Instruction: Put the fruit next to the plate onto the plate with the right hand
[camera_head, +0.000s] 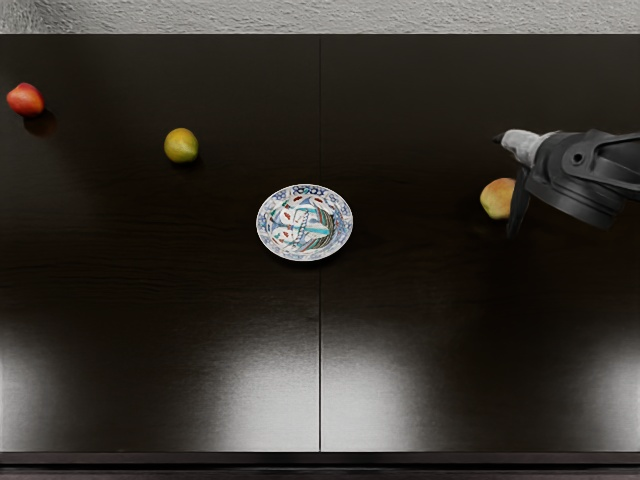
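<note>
The patterned plate lies at the table's middle. A yellow-orange fruit rests on the table well right of it, its right side hidden by my right hand. That hand comes in from the right edge and hovers just right of and above the fruit. Its fingers are spread and hold nothing, and one dark finger hangs down beside the fruit. The left arm does not show.
A yellow-green fruit lies at the back left of the plate. A red fruit sits in the far left corner. The dark table ends at a light wall behind.
</note>
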